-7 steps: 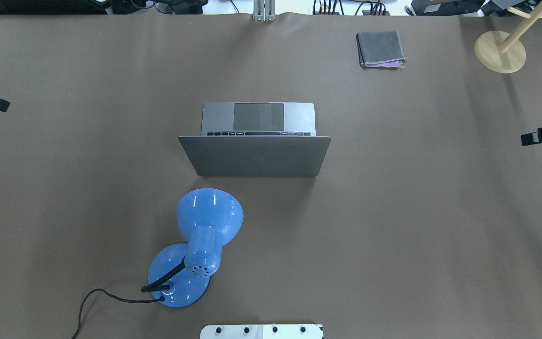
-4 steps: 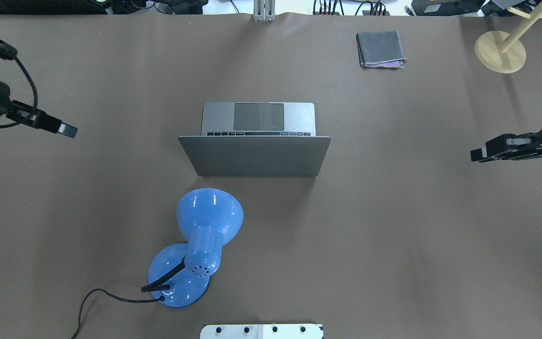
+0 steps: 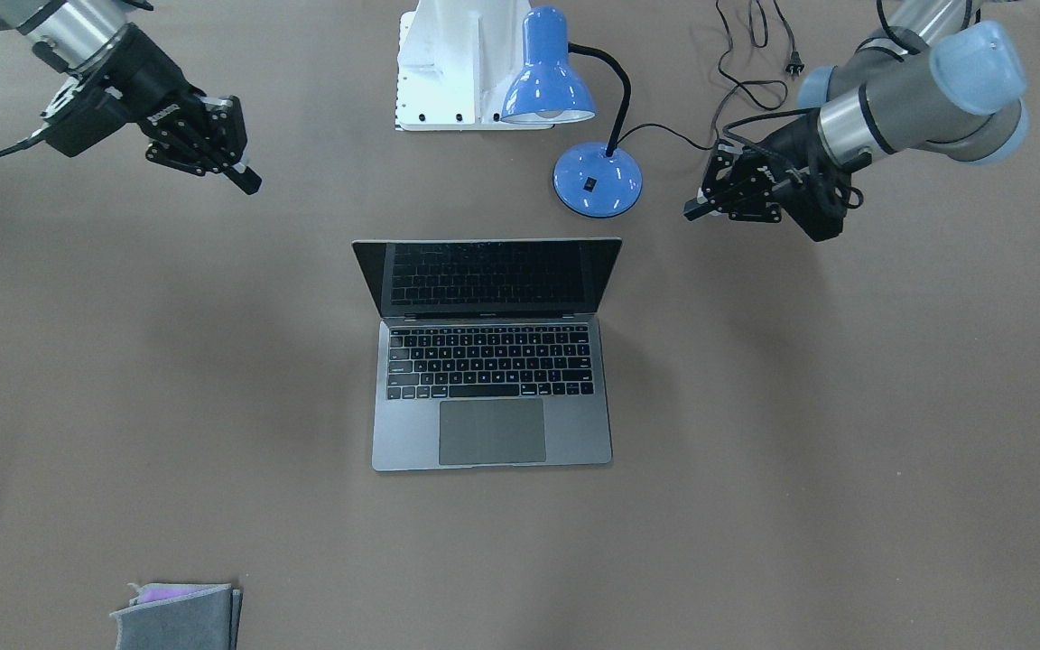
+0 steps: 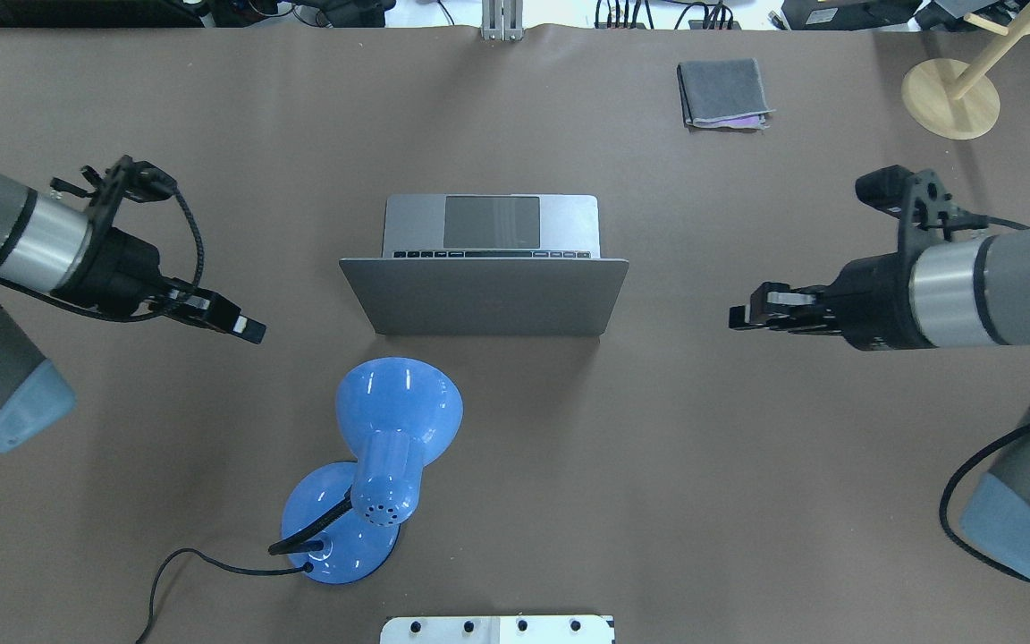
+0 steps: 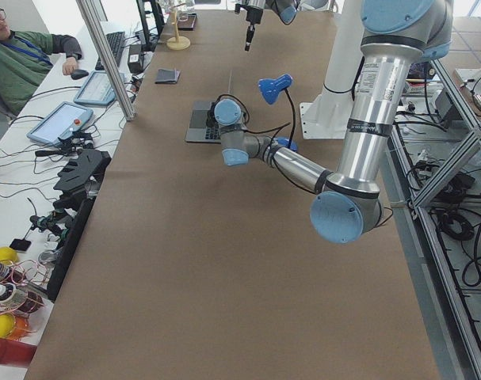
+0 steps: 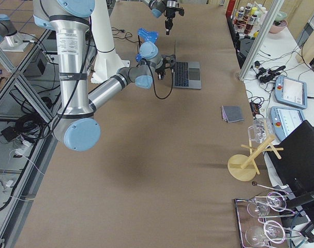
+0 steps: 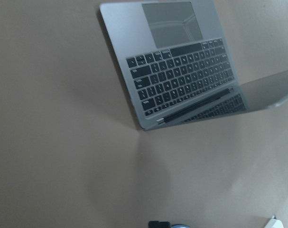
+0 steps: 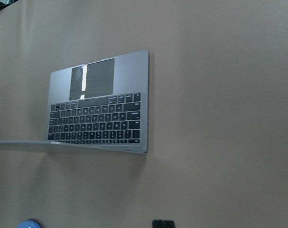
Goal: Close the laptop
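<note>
The grey laptop [image 4: 484, 295] stands open in the middle of the table, its lid upright and its back toward the robot. Its black keys and trackpad show in the front-facing view [image 3: 491, 361], the left wrist view [image 7: 177, 80] and the right wrist view [image 8: 101, 118]. My left gripper [image 4: 251, 331] hovers left of the lid, apart from it, with its fingers together and empty; it also shows in the front-facing view [image 3: 694, 213]. My right gripper [image 4: 738, 317] hovers right of the lid, apart from it, shut and empty; it also shows in the front-facing view [image 3: 251, 185].
A blue desk lamp [image 4: 390, 429] with a black cable stands just behind the lid on the robot's side, near my left gripper. A folded grey cloth [image 4: 722, 92] and a wooden stand [image 4: 950, 97] sit at the far right. The white robot base [image 4: 497, 629] is at the near edge.
Both arms have swung in from the table's sides toward the laptop. The laptop and the lamp have not moved.
</note>
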{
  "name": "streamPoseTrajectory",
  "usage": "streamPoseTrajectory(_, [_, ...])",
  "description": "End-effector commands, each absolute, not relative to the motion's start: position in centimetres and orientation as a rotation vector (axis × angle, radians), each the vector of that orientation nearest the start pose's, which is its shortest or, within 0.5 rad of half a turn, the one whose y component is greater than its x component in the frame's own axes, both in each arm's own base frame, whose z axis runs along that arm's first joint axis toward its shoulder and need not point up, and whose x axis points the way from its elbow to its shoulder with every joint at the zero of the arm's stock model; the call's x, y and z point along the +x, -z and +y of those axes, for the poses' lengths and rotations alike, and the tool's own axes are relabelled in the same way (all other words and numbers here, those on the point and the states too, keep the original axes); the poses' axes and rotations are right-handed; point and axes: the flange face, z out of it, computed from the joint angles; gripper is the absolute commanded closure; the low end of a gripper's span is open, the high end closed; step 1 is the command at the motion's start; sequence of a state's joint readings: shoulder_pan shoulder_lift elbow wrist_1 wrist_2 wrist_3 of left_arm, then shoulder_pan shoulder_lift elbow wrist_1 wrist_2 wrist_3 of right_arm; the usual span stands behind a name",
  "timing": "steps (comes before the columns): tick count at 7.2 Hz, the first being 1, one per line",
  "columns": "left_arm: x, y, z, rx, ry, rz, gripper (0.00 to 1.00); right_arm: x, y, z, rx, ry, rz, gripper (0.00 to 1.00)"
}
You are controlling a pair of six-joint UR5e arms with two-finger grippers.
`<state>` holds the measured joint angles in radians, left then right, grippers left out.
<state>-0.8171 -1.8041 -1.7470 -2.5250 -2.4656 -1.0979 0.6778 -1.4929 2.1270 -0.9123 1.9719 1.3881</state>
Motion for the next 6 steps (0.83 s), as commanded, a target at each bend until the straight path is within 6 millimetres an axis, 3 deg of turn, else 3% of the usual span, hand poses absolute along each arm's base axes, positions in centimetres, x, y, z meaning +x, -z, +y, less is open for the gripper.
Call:
streamPoseTrajectory(1, [37.9,-28.3,-41.6,0.109,-0.270,1.498,1.00,-36.2,-22.1,-36.1,0.217,-0.225,-1.270,1.00])
streamPoseTrajectory(2, [38.6,-27.6,-41.7,0.115,-0.253,1.502,1.00,-37.9,-20.8,-36.0,0.226,-0.232,-1.246,1.00])
streamPoseTrajectory(6, [39.6,-26.4,-42.7,0.126,-0.249,1.502,1.00,-41.1,-20.4,-37.5,0.246,-0.255,-1.221,1.00])
